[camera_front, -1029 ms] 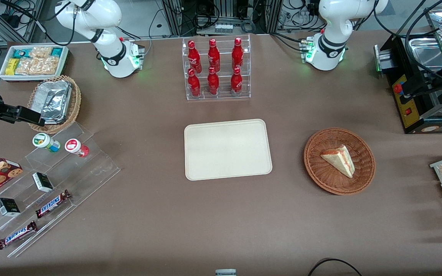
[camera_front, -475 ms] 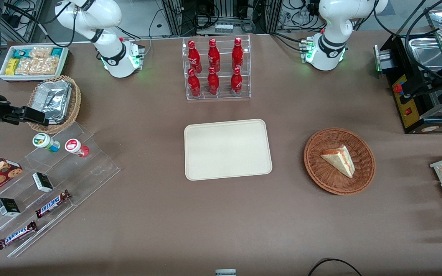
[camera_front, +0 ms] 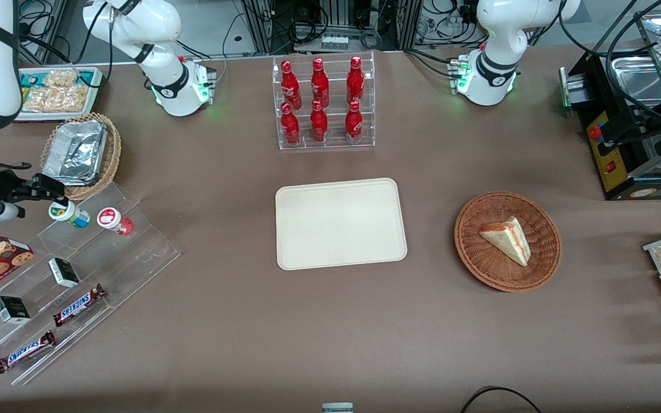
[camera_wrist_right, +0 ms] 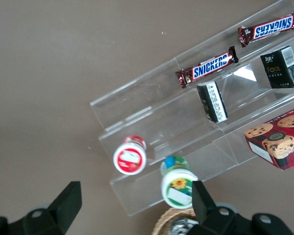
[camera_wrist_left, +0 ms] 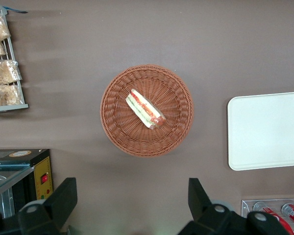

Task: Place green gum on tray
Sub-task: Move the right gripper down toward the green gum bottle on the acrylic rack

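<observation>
- Green gum (camera_front: 68, 212), front view: stands upright on the top step of a clear acrylic stepped rack (camera_front: 78, 275), toward the working arm's end of the surface (camera_front: 330, 321). White lid faces up, so it is reachable from above.
- Pincer (camera_front: 49, 192), front view: just beside and above the green gum, near its lid, coming from the surface edge. Not gripping it, as far as I can tell.
- Red gum (camera_front: 115, 220), front view: one step lower, just beside the green gum, farther from the pincer. Close neighbour, so a grasp needs care not to knock it.
- Tray (camera_front: 340, 222), front view: flat in the middle of the surface, well apart from the pincer, nothing on it. Task step is approach; pick and carry not yet done.
- Wicker basket with foil (camera_front: 81, 154), front view: near the pincer, just next to the rack.
- Green gum (camera_wrist_right: 178, 183), right wrist view: lid sits close to one dark finger (camera_wrist_right: 209, 208), not centred between the two. Fingers are spread wide, holding nothing.
- Red gum (camera_wrist_right: 130, 156), right wrist view: falls between the spread fingers more than the green one does, so I judge the pincer must shift over to the green gum.
- Snickers bars (camera_wrist_right: 206, 67), right wrist view: on lower steps, apart from the pincer.
- Tray (camera_wrist_left: 267, 129), left wrist view: partly seen, bare, next to a basket holding a sandwich (camera_wrist_left: 146, 108).
</observation>
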Tool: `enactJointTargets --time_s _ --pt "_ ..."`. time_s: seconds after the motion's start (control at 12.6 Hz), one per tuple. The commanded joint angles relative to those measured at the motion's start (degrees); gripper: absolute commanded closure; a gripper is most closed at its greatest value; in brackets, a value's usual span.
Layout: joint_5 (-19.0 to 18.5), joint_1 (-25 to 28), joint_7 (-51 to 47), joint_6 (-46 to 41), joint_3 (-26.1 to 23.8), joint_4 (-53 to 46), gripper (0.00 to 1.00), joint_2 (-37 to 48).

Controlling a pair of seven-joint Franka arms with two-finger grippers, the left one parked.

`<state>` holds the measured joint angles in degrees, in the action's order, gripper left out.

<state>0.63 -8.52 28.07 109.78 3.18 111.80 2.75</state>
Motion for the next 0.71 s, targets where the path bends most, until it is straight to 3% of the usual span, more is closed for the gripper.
enactJointTargets --time_s 0.0,0.4,0.63 --pt "-0.98 -1.58 8.81 7.00 -0.19 8.85 0.00 4.62" --pt "-0.98 -4.93 23.58 16.06 -0.19 16.25 0.00 5.60" --pt "-0.89 -5.11 26.77 17.21 -0.01 16.96 0.00 4.81"
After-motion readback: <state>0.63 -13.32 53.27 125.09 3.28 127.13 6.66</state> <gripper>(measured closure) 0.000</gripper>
